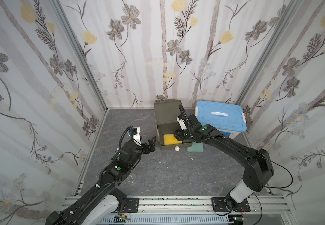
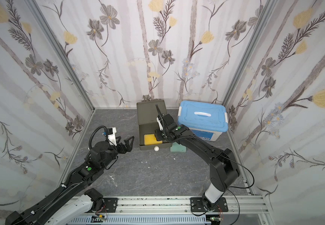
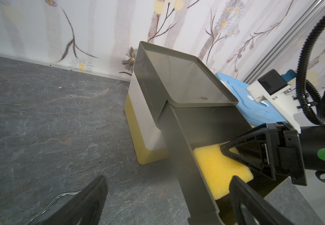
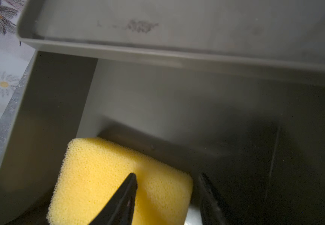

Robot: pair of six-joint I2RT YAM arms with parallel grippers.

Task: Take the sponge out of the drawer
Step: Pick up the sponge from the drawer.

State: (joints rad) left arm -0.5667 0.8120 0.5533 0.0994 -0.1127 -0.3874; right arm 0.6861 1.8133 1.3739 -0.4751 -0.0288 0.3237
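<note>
- Left gripper (image 1: 149, 144) hangs above the grey table (image 1: 167, 175) just left of the drawer (image 1: 169, 148), its jaws spread wide and empty, touching nothing.
- The olive drawer stands pulled out of its olive cabinet (image 1: 166, 113). The yellow sponge (image 1: 169, 139) lies flat inside, against the drawer's left wall.
- A white knob (image 1: 177, 148) sits on the drawer's front; only the top views show it.
- Right gripper (image 4: 167, 176) reaches down into the drawer from its right side, jaws partway apart and not clamped. In the right wrist view one finger (image 4: 126, 194) lies over the sponge's top, and the other finger (image 4: 210, 194) stands just off the sponge's near edge, so the end of the sponge sits between them.
- In both top views the right arm's wrist covers those fingertips and the right half of the drawer; only the sponge's left part shows there.
- The left wrist view gives the side-on angle: a right finger (image 3: 233, 153) rests low on the sponge (image 3: 216, 171), below the drawer's rim. It also shows the cabinet's left side as pale with a yellowish base.
- A green foam block (image 1: 195, 149) lies on the table just right of the drawer, partly under the right arm.
- A blue-lidded box (image 1: 220, 116) stands further right of the drawer, beside the cabinet.
</note>
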